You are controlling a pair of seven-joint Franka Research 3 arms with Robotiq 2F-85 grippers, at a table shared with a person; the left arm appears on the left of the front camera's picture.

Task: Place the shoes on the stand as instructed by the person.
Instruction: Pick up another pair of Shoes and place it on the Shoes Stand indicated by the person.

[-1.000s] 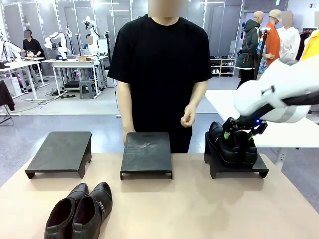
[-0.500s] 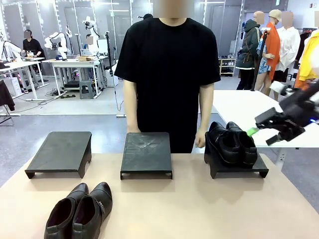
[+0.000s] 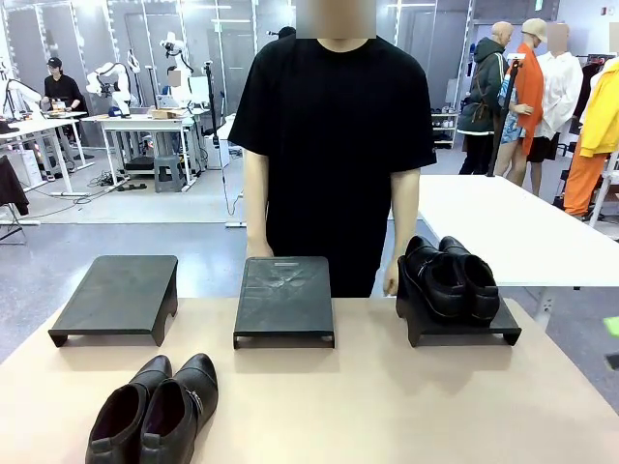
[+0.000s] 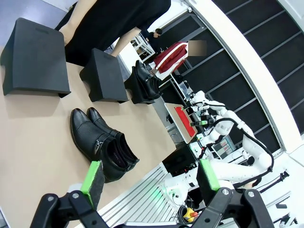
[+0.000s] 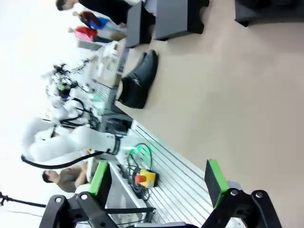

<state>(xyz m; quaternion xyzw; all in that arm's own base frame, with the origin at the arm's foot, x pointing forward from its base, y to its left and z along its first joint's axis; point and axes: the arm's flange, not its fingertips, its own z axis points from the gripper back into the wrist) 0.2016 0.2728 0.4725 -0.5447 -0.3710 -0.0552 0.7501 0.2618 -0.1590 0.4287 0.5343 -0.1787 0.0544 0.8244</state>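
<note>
One pair [image 3: 451, 280] on right stand [image 3: 462, 332], other pair [image 3: 155, 411] on table [image 3: 387, 406], left gripper [image 4: 150, 175] wide and empty, right gripper [image 5: 158, 178] likewise

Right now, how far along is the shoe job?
About halfway. Done: one pair of shoes sits on the right stand. In hand: nothing; the left gripper and right gripper are both open and empty. Left: the second pair lies on the table, and the left stand and middle stand are bare. The person is not pointing at either.
</note>
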